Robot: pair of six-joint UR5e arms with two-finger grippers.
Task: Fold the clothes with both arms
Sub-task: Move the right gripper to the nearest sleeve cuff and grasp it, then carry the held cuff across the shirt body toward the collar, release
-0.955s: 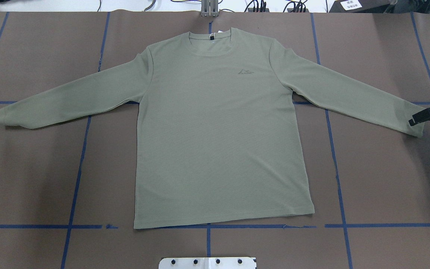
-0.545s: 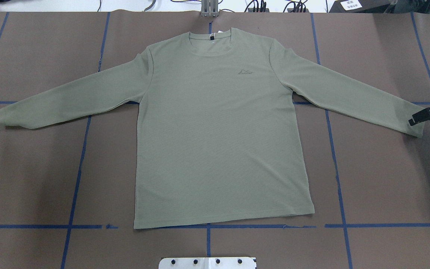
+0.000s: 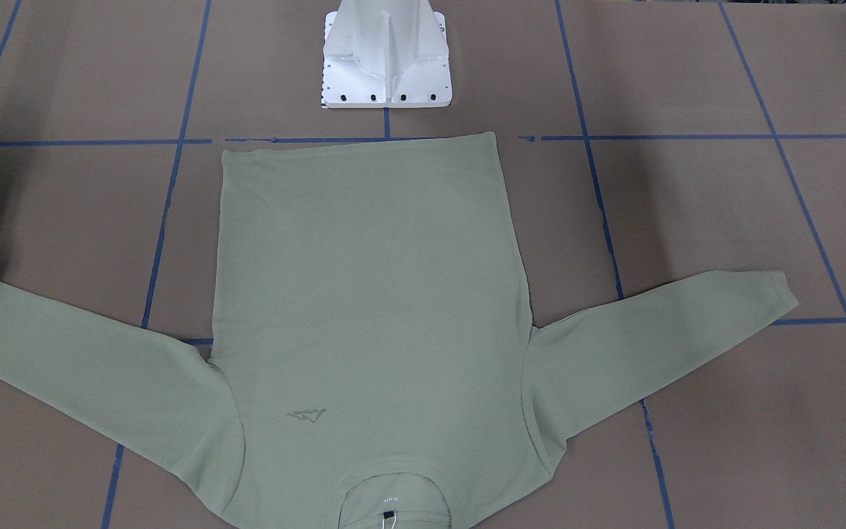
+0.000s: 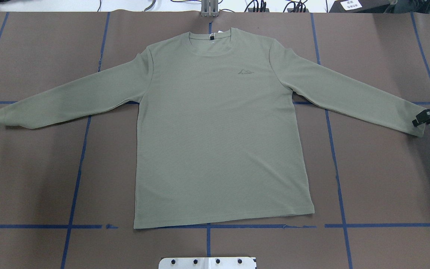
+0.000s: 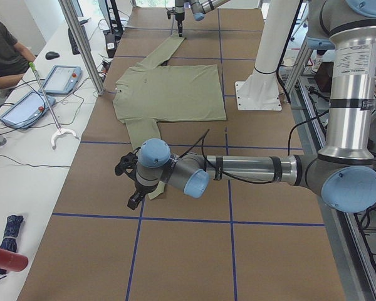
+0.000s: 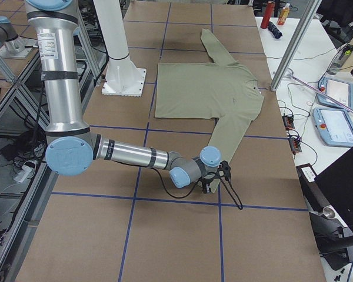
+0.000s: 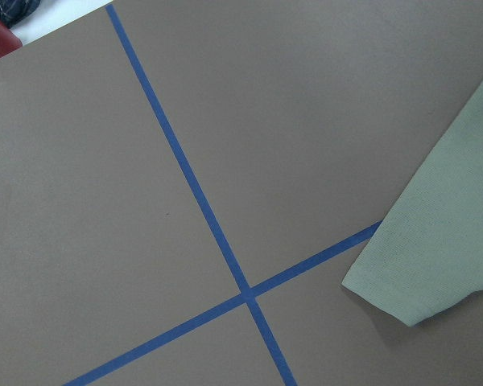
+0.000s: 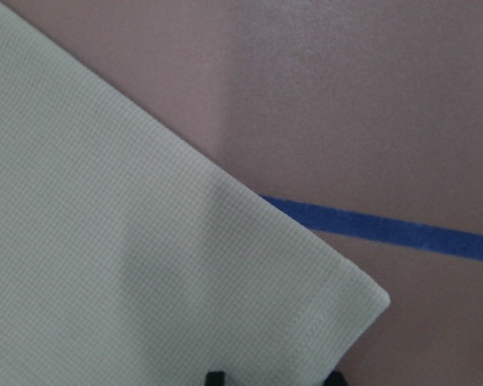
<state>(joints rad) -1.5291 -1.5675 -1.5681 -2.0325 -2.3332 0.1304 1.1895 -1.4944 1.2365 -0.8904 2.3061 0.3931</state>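
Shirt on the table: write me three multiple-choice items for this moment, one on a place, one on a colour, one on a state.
1. Where are the jaws of the right arm?
A) at the collar
B) at a sleeve cuff
C) at the hem

2. What colour are the tape lines on the table?
A) red
B) yellow
C) blue

3. How does the shirt lie?
A) flat, front up, both sleeves spread
B) folded in half
C) bunched in a heap

Answers:
1 B: the right wrist view shows them apart just over the cuff.
2 C: blue lines cross the brown surface.
3 A: the chest logo faces up and nothing is folded over.
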